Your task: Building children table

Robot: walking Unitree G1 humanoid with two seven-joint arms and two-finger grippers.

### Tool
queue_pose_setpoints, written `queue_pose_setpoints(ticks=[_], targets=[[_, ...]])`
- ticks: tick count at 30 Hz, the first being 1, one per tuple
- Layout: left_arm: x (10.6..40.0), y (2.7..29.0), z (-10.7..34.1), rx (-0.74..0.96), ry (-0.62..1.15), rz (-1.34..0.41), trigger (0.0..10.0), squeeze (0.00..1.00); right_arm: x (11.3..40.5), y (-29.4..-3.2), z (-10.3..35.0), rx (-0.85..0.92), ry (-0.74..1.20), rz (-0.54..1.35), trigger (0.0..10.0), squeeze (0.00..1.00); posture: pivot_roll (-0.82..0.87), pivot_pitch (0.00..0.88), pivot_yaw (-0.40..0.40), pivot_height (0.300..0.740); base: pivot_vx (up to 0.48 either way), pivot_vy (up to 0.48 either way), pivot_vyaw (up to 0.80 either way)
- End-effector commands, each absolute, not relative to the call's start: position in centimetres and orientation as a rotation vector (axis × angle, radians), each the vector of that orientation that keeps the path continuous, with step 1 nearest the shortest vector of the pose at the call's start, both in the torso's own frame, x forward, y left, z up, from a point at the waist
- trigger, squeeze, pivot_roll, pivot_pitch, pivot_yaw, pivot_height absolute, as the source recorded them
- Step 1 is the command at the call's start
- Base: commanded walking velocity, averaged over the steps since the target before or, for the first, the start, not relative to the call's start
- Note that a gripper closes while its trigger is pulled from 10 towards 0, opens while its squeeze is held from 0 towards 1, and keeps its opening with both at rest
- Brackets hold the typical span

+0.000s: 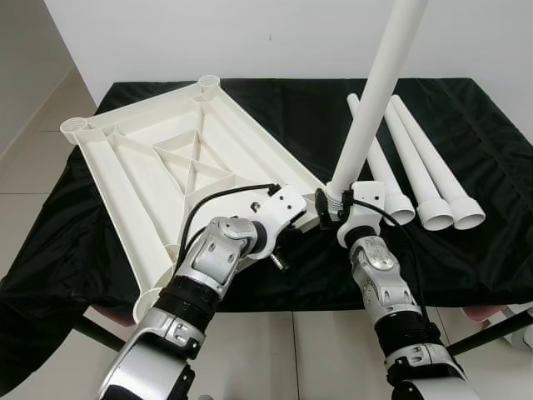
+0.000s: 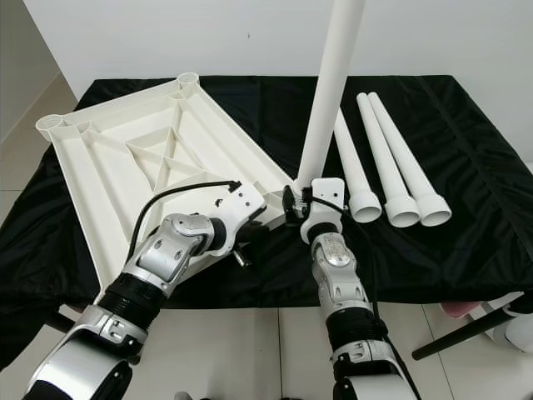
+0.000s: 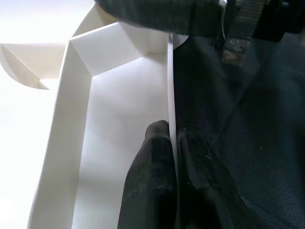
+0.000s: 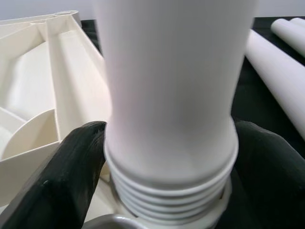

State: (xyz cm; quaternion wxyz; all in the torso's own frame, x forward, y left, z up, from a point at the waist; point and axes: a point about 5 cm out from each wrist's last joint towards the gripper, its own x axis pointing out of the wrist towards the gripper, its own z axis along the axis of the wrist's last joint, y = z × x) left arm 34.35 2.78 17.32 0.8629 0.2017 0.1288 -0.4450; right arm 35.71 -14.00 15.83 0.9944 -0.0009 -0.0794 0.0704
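The tabletop (image 1: 166, 167) lies upside down on the black cloth (image 1: 466, 250), ribs facing up, filling the left half of the table, and I'm working at its near right corner. My left gripper (image 3: 172, 143) is at that corner's edge: from the wrist camera I see its two black fingers (image 3: 147, 186) pinching the thin white rim wall, one finger inside the tray-like underside and one outside against the cloth. My right gripper (image 1: 331, 202) has a white leg (image 1: 375, 92) clamped low down, just above its threaded end, and the leg stands nearly upright, leaning a little to the right as it rises out of the top of the head view. In the right wrist view the threads (image 4: 171, 191) sit right over a round socket at the corner; I think they are touching it, but the close view won't let me be sure. Three spare legs (image 1: 416, 167) lie side by side on the cloth to the right, wide ends toward me. The far corner sockets (image 1: 208, 82) on the tabletop are open rings with nothing in them.
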Motion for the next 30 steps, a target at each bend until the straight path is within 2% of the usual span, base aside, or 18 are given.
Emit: queue_pose_setpoints(ticks=[1, 30], targets=[[35.2, 3.7, 17.2, 0.444, 0.253, -0.773, 10.0, 0.0, 35.7, -13.5, 15.1, -0.004, -0.12, 0.197, 10.0, 0.0, -0.12, 0.124, 0.061, 0.74, 0.0, 0.0, 0.0], [35.2, 3.8, 17.3, 0.442, 0.255, -0.773, 10.0, 0.0, 36.4, -14.8, 15.9, -0.076, -0.133, 0.389, 10.0, 0.0, -0.12, 0.137, 0.069, 0.74, 0.0, 0.0, 0.0]])
